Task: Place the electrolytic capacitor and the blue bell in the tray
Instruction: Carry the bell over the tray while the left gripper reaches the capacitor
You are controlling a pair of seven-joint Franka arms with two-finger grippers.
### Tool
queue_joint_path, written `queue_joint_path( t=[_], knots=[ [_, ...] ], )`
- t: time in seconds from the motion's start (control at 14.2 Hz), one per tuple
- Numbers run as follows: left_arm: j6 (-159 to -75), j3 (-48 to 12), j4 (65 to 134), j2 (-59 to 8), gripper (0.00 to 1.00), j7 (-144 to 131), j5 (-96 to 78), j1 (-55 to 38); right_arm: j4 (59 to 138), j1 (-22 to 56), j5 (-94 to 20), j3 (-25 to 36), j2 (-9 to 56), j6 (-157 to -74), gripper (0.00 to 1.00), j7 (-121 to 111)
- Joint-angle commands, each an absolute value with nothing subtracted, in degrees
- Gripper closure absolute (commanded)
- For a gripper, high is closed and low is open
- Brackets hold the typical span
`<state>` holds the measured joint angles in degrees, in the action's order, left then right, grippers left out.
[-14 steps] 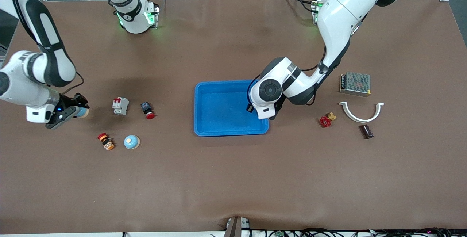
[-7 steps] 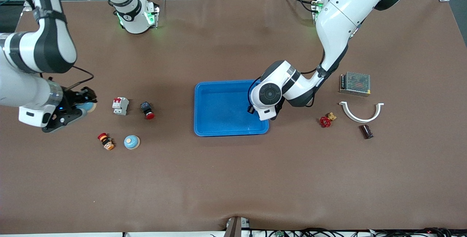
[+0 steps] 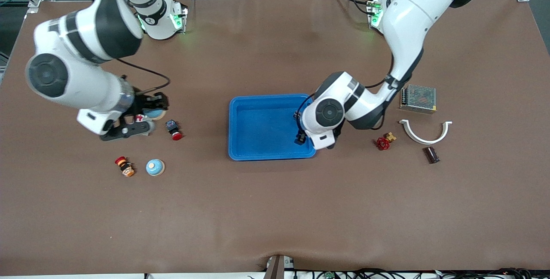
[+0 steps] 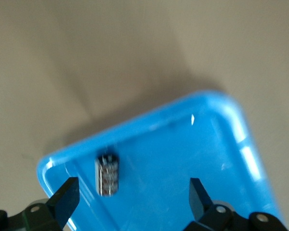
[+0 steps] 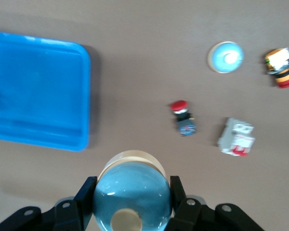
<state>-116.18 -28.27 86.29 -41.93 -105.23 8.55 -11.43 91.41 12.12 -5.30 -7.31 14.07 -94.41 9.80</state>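
The blue tray (image 3: pixel 262 126) lies mid-table. My left gripper (image 3: pixel 300 135) is over the tray's end nearest the left arm, fingers open and empty. In the left wrist view (image 4: pixel 132 195) a dark electrolytic capacitor (image 4: pixel 107 174) lies in the tray (image 4: pixel 183 154) by its rim. The arm partly hides it in the front view. My right gripper (image 3: pixel 150 111) is shut on a blue bell (image 3: pixel 153 113) and holds it up over the white breaker. The right wrist view shows the bell (image 5: pixel 132 192) between the fingers of the gripper (image 5: pixel 132 198), with the tray (image 5: pixel 38 91) ahead.
A second blue bell (image 3: pixel 155 167), a red-and-yellow button (image 3: pixel 124 166), a red push button (image 3: pixel 174 129) and a white breaker (image 5: pixel 236 137) lie toward the right arm's end. A red valve (image 3: pixel 383 142), a white clamp (image 3: pixel 424 132), a dark cylinder (image 3: pixel 431 154) and a metal box (image 3: pixel 418 98) lie toward the left arm's end.
My right arm has swung toward the tray with the blue bell in its gripper. My left gripper has shifted a little toward the tray's rim nearer the front camera.
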Motion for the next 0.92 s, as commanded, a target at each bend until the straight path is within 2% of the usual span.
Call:
queue_joint_path(
  t=[0.0,0.49,0.85],
  knots=[
    [-109.36,-28.39,82.80,-40.96,0.00,-101.01,12.38,-8.62,90.79,18.17,-6.15,-6.50,14.85,-97.19,0.56,19.66],
    [-100.64,-28.30,83.32,-37.97,0.00,-71.33,18.44,4.99,99.57,29.17,-5.54,-6.42,17.92,-115.12,0.56,35.49],
    [-100.63,-28.21,85.77,-38.23,0.00,-55.57,23.45,13.69,105.46,31.81,-3.61,-6.33,19.60,-124.35,0.56,37.52]
  ],
)
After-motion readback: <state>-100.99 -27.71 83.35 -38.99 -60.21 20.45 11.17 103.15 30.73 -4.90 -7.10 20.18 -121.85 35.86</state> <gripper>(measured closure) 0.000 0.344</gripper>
